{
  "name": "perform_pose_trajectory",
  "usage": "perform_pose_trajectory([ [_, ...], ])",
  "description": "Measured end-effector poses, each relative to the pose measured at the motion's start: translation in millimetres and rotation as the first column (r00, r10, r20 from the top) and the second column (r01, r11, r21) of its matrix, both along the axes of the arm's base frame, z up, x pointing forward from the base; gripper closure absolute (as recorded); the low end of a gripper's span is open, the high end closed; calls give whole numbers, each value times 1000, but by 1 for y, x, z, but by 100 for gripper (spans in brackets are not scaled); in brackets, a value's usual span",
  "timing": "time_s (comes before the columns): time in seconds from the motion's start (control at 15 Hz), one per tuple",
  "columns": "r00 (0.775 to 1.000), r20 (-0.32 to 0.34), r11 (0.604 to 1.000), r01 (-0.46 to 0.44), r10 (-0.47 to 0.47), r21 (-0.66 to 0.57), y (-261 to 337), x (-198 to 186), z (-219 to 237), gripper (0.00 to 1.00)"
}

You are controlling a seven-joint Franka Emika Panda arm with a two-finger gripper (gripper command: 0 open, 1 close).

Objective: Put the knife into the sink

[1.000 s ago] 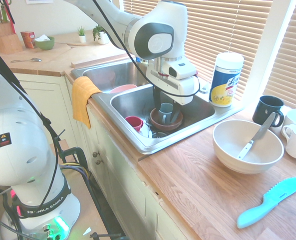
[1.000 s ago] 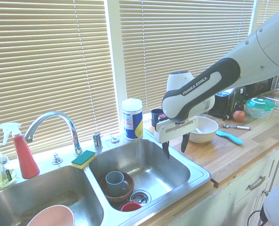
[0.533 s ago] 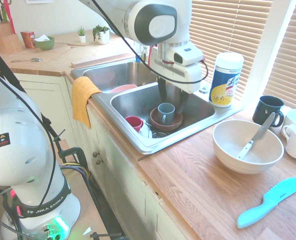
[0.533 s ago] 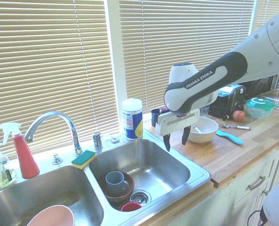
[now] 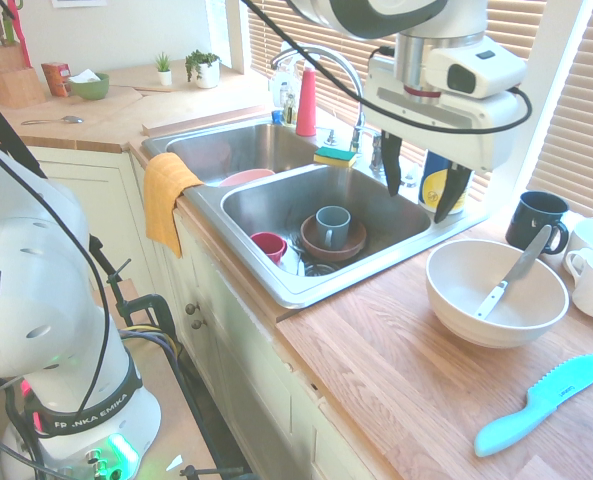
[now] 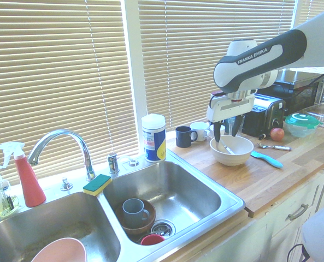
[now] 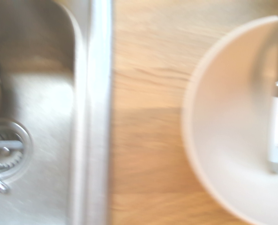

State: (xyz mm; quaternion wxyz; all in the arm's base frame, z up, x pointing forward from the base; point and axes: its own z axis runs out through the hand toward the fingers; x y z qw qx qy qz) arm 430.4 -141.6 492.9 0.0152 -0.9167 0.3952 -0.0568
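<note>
One knife [image 5: 513, 272] leaned in the one white bowl [image 5: 496, 293] beside the sink [image 5: 306, 285] — gripper [image 5: 422, 186] spread wide (empty, touching nothing).

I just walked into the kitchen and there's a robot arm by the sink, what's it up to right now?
The white arm's two-finger gripper hangs open and empty above the counter, between the stainless-steel double sink and the white bowl. The slim silver table knife it is meant to move to the sink leans inside that bowl, untouched. A teal plastic serrated knife lies on the wooden counter nearby. In the sink sit a grey mug in a brown bowl.
</note>
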Motion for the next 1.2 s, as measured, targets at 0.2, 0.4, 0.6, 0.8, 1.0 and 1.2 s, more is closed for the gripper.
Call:
perform_pose_trajectory([
  [0.2,999,-32,1000,17,-16,3,-34,2,-19,0],
  [0.4,998,-43,999,48,-48,4,-64,5,-43,0],
  [0.6,997,-52,998,59,-59,-1,-78,13,-69,0],
  [0.8,996,-57,997,74,-74,2,-90,24,-95,0],
  [1.0,996,-46,997,77,-76,11,-103,38,-100,0],
  [1.2,996,-42,997,74,-73,22,-114,54,-106,0],
])
